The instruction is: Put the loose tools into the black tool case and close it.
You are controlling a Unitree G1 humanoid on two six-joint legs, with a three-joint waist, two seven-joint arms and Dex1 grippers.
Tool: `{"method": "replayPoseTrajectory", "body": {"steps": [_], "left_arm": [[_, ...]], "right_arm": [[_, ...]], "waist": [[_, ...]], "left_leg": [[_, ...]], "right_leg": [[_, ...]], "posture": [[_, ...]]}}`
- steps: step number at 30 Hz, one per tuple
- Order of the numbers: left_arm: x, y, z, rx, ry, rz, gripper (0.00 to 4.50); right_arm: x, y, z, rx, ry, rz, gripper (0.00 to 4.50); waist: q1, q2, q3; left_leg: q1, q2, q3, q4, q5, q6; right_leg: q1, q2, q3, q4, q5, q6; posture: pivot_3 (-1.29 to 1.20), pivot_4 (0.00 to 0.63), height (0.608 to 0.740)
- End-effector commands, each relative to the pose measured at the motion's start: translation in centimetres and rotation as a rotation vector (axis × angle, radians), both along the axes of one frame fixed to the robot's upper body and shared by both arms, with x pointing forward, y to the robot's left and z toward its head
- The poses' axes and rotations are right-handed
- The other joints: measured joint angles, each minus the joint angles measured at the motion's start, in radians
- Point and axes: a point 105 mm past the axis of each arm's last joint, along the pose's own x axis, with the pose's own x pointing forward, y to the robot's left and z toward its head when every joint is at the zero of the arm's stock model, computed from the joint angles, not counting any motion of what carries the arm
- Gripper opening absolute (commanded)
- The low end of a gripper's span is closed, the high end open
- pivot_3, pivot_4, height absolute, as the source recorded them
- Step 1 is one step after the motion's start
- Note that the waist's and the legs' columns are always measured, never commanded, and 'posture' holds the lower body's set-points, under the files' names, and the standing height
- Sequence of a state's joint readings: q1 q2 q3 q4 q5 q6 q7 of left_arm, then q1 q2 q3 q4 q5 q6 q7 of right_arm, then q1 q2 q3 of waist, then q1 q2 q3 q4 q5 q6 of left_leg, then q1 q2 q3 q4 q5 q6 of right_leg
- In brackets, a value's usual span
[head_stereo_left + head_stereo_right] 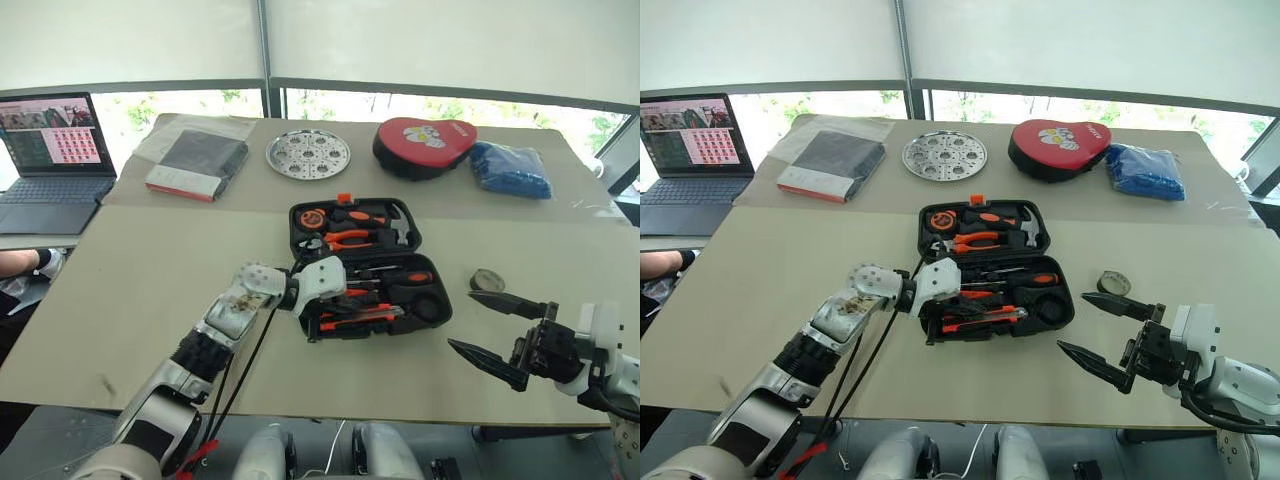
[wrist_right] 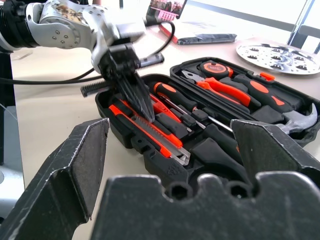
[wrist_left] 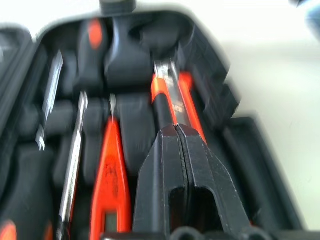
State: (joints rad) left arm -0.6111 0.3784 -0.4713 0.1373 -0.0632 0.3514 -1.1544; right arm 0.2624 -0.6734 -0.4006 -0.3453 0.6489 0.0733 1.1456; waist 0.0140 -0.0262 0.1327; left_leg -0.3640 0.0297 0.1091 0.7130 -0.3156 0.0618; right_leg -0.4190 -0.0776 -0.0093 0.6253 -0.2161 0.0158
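The black tool case (image 1: 296,215) lies open at the table's middle. Its far half holds pliers, a hammer and a tape measure. In the near half lie the black-and-orange utility knife (image 3: 170,97), the slim orange tester screwdriver (image 3: 111,170) and a thin screwdriver shaft (image 3: 73,155). My left gripper (image 2: 145,114) is shut with nothing between its fingers, its tip down on the knife. The small dark tape roll (image 1: 487,279) sits on the table right of the case. Off the case's front right corner, my right gripper (image 1: 460,320) hangs open and holds nothing.
Along the far table stand a flat dark packet with a red edge (image 1: 197,163), a round metal plate (image 1: 308,153), a red heart-shaped pouch (image 1: 423,145) and a blue bag (image 1: 510,168). A laptop (image 1: 50,160) is at far left, with a person's hand (image 1: 20,262) below it.
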Motion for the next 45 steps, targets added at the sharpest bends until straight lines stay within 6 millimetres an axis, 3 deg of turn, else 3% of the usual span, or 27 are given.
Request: {"method": "replayPoseTrajectory", "body": {"steps": [1,5,9,14,16,17,18,24,27,29,32,37,45], "left_arm": [[-1.6,1.3,-5.0,0.182,0.121,0.025,0.04],[-1.3,0.7,-4.9,0.153,0.076,0.042,0.04],[-0.3,-0.3,-2.2,-0.023,-0.002,0.044,0.04],[1.2,2.2,5.8,-0.422,-0.101,0.05,0.04],[1.2,4.0,7.5,-0.482,-0.12,0.066,0.56],[0.9,5.0,8.3,-0.5,-0.152,0.06,0.68],[0.6,5.9,9.0,-0.515,-0.192,0.064,1.08],[-2.0,11.2,9.7,-0.53,-0.231,0.181,3.33],[-3.1,14.3,8.4,-0.506,-0.217,0.262,4.32],[-3.9,15.8,7.9,-0.518,-0.167,0.29,4.45],[-4.5,17.2,7.6,-0.518,-0.159,0.331,4.45],[-4.5,15.7,8.7,-0.562,-0.158,0.279,4.45],[-5.7,11.9,9.1,-0.556,-0.138,0.13,4.45]], "right_arm": [[0.0,-0.1,1.0,-0.011,-0.041,-0.001,4.5],[0.2,-0.1,1.0,-0.019,-0.049,-0.009,4.5],[0.4,-0.4,1.1,-0.025,-0.059,-0.033,4.5],[0.2,-3.6,1.3,-0.012,-0.041,-0.162,4.5],[-0.3,-5.1,0.9,-0.035,-0.039,-0.219,4.5],[-0.5,-6.0,0.7,-0.042,-0.037,-0.26,4.5],[-0.9,-6.9,0.4,-0.055,-0.035,-0.297,4.5],[-2.7,-12.0,-2.9,-0.166,0.03,-0.564,4.5],[-3.3,-12.5,-4.2,-0.188,0.072,-0.617,4.5],[-3.4,-12.1,-4.4,-0.195,0.073,-0.596,4.5],[-1.7,-10.9,-3.5,-0.218,0.08,-0.514,4.5],[3.8,-9.0,-0.4,-0.35,0.118,-0.342,4.5],[8.5,-8.8,-2.0,-0.595,0.361,-0.244,4.5]], "waist": [[-0.001,0.001,-0.002],[0.001,0.002,-0.003],[0.006,0.003,-0.004],[0.003,0.002,-0.001],[0.002,0.002,-0.001],[0.001,0.003,-0.001],[0.0,0.003,-0.001],[-0.005,0.005,0.0],[-0.004,0.006,0.0],[-0.004,0.007,0.001],[-0.004,0.008,0.002],[-0.016,0.009,0.006],[-0.001,0.006,0.006]], "left_leg": [[0.001,0.0,0.0,0.0,0.0,0.0],[0.007,0.0,0.0,-0.001,0.0,0.0],[0.012,0.001,0.0,-0.002,-0.001,0.002],[0.006,0.001,0.001,-0.002,-0.001,0.002],[-0.005,0.001,0.0,0.0,0.0,0.0],[-0.005,0.001,0.0,-0.001,0.0,0.0],[-0.004,0.002,0.0,-0.001,0.0,-0.001],[-0.004,0.002,0.001,-0.003,0.0,0.0],[-0.004,0.002,0.001,-0.003,-0.001,0.0],[-0.003,0.002,0.001,-0.003,-0.001,0.0],[-0.003,0.003,0.001,-0.003,0.0,-0.001],[0.001,0.002,0.005,-0.001,0.001,0.0],[-0.002,0.003,0.003,-0.006,0.003,-0.005]], "right_leg": [[0.001,0.0,0.0,0.0,0.0,0.0],[0.006,0.0,0.001,0.0,0.0,0.0],[0.013,-0.002,0.0,-0.003,-0.003,-0.005],[0.006,-0.003,0.001,-0.001,-0.001,-0.002],[-0.006,-0.003,0.0,0.001,0.001,-0.001],[-0.006,-0.002,0.0,0.001,0.001,-0.001],[-0.006,-0.001,-0.001,0.002,0.0,-0.001],[-0.005,-0.001,0.0,-0.001,-0.001,-0.001],[-0.005,-0.003,0.0,-0.001,-0.001,-0.001],[-0.006,-0.003,0.0,-0.001,-0.002,-0.003],[-0.005,-0.003,0.0,0.0,-0.004,-0.007],[-0.004,-0.004,0.003,0.0,0.0,-0.009],[-0.007,0.001,-0.001,-0.001,0.002,-0.005]], "posture": [[0.0,0.15,0.74],[0.0,0.15,0.74],[0.0,0.15,0.74],[0.0,0.15,0.74],[0.0,0.15,0.74],[0.0,0.15,0.74],[0.0,0.15,0.74],[0.0,0.15,0.74],[0.0,0.15,0.74],[0.0,0.15,0.74],[0.0,0.15,0.74],[0.0,0.15,0.74],[0.0,0.15,0.74]]}}
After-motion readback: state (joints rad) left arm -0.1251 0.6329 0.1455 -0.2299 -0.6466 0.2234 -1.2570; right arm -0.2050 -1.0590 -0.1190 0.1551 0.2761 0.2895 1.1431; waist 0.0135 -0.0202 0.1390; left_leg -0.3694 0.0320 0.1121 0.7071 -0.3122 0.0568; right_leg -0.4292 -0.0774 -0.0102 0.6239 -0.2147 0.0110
